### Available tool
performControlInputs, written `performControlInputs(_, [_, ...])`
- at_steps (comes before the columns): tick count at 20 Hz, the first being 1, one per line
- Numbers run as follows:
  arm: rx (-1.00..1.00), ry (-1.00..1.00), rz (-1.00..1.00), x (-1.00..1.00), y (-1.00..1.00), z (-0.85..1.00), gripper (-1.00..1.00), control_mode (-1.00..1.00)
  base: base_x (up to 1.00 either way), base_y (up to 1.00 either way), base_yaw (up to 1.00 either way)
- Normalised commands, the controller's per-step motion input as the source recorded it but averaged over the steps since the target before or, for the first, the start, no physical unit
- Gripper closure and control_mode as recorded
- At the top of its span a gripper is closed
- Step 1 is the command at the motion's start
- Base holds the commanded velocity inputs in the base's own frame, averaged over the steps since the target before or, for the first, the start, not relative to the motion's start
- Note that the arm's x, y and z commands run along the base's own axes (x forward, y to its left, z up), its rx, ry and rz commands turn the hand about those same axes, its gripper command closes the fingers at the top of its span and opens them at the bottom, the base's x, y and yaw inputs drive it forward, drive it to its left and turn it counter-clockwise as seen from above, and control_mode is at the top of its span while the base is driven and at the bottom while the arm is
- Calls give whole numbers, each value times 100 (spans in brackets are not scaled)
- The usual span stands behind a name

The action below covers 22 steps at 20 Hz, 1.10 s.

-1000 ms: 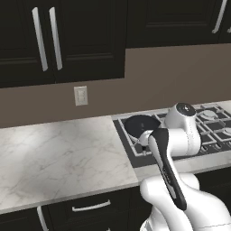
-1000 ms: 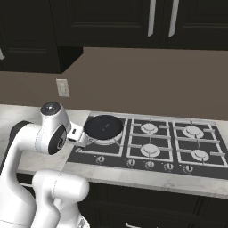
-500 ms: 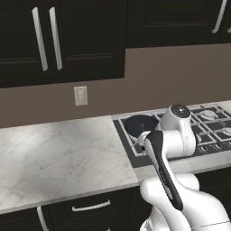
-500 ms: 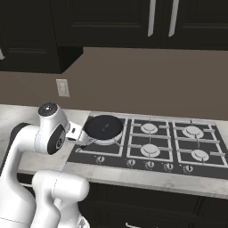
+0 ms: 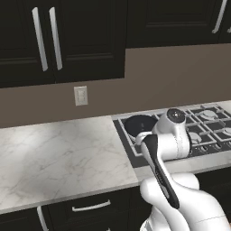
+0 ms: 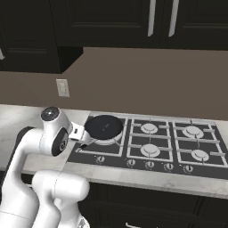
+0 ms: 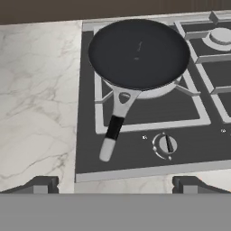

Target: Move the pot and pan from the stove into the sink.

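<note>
Black pan (image 7: 138, 53) is sitting on the stove (image 7: 149, 131); my spread claw (image 7: 115, 186) is risking slipping off its thin handle (image 7: 113, 130).

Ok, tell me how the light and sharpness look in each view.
Hand view: even flat light, pan sharp, no glare. Left base view: cabinets very dark, counter bright. Right base view: stove crisp, soft shade under the cabinets.

— What's set in the marble desk (image 5: 54, 158)?
— A black gas stove (image 6: 151, 149).
— Anything on it?
— A black frying pan (image 7: 137, 52) on the rear-left burner, its handle towards the knobs.
</note>
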Motion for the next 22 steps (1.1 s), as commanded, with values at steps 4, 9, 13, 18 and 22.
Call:
performControlInputs(4, [0,-3,0,6,-1,-13,-100,-100,0,0,0])
performControlInputs(9, [0,0,0,2,0,-3,-100,-100,0,0,0])
performControlInputs(13, [0,0,0,10,0,-17,-100,-100,0,0,0])
performControlInputs(18, [0,0,0,15,-2,-29,-100,-100,0,0,0])
performControlInputs(22, [0,0,0,21,-3,-30,-100,-100,0,0,0])
